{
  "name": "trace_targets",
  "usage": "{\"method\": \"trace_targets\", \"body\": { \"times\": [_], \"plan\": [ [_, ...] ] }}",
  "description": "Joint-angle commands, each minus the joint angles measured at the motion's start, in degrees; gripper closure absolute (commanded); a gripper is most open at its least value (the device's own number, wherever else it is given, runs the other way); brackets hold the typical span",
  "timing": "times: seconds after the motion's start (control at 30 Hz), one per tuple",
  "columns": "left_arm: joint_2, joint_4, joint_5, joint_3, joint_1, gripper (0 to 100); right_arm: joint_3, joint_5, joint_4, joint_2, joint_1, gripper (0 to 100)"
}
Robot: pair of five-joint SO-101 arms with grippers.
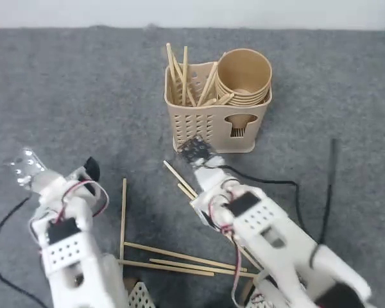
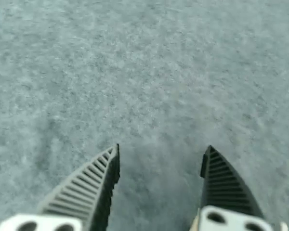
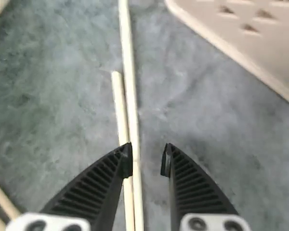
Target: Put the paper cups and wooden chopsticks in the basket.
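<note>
At the left of the table, the left gripper (image 2: 161, 150) is being held with its jaws spread wide over bare grey carpet (image 1: 83, 83), and nothing is being gripped between them. Just to its right, a single chopstick (image 1: 123, 218) is being left lying on the carpet, and several loose chopsticks (image 1: 179, 260) are being left lying near the arms' bases. Further right, a pair of chopsticks (image 3: 129, 91) is being overhung by the right gripper (image 3: 147, 153). Its jaws are being held narrowly parted and are closed on nothing. The longer stick is lying just inside one finger, and the shorter one is running under it. Beyond, the basket (image 1: 212, 128) is already being used: the paper cups (image 1: 244, 74) are being held stacked in one side, with upright chopsticks (image 1: 179, 74) beside them. The sticks are being judged light, stiff, thin and smooth, so likely to roll or swivel in a pinch. A hold across the stick near its middle is being favoured, with one stick being taken at a time.
</note>
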Motion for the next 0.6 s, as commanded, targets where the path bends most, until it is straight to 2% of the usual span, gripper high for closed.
{"method": "trace_targets", "body": {
  "times": [0.0,0.1,0.23,0.57],
  "plan": [
    [17.0,-8.0,-0.1,-8.3,-3.5,74,-5.2,-0.7,-2.2,5.7,-0.4,88.3],
    [28.0,-11.8,3.3,-13.2,-5.2,74,-5.6,-0.6,-2.2,8.5,2.0,88.3],
    [37.5,-11.7,5.1,-19.6,-5.5,74,-5.6,-0.4,-2.2,10.5,4.9,88.3],
    [39.3,-11.7,5.1,-21.2,-5.5,74,-5.7,-0.4,-1.7,10.2,2.9,88.3]
  ]
}}
